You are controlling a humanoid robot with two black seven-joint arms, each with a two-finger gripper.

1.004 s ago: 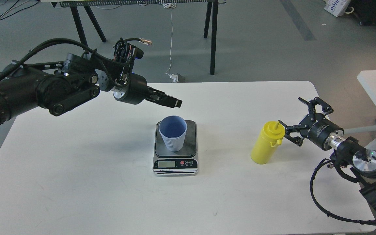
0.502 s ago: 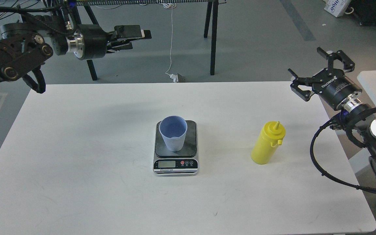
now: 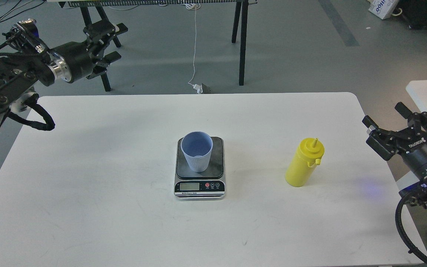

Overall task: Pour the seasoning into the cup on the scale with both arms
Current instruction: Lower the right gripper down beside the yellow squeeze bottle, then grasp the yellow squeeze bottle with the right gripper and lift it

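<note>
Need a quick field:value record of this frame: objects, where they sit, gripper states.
cup: light blue cup, upright on the scale platform, nothing clearly visible inside
scale: scale at table centre, display facing the robot, reading too small to tell
seasoning: yellow bottle upright on the table, right of the scale, cap on, not held
left gripper: left gripper open, raised beyond the table's far left corner, holding nothing
right gripper: right gripper open, at the table's right edge, apart from the bottle
pour: not begun
</note>
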